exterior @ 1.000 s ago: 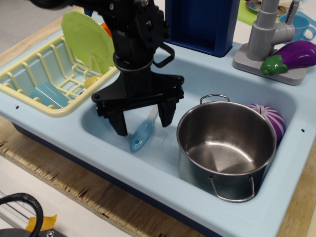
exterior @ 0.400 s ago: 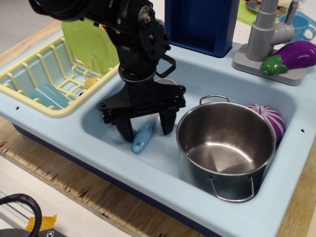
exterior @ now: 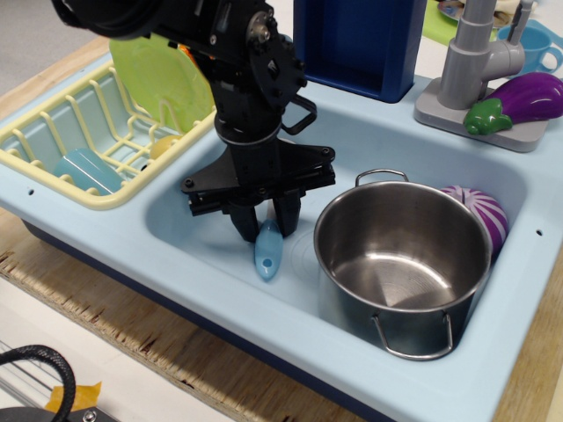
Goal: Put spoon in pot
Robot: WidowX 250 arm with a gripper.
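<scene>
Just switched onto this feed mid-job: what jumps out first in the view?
The black gripper dominates the middle, reaching down into the light-blue sink with its fingers closed around the upper part of the spoon, whose light-blue handle end sticks out below them. Right beside it stands the big shiny pot, empty, with a purple-and-white striped toy vegetable tucked behind it.

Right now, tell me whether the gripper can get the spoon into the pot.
Probably yes: the gripper looks shut on the spoon, and the open pot stands close beside it, nothing between.
</scene>
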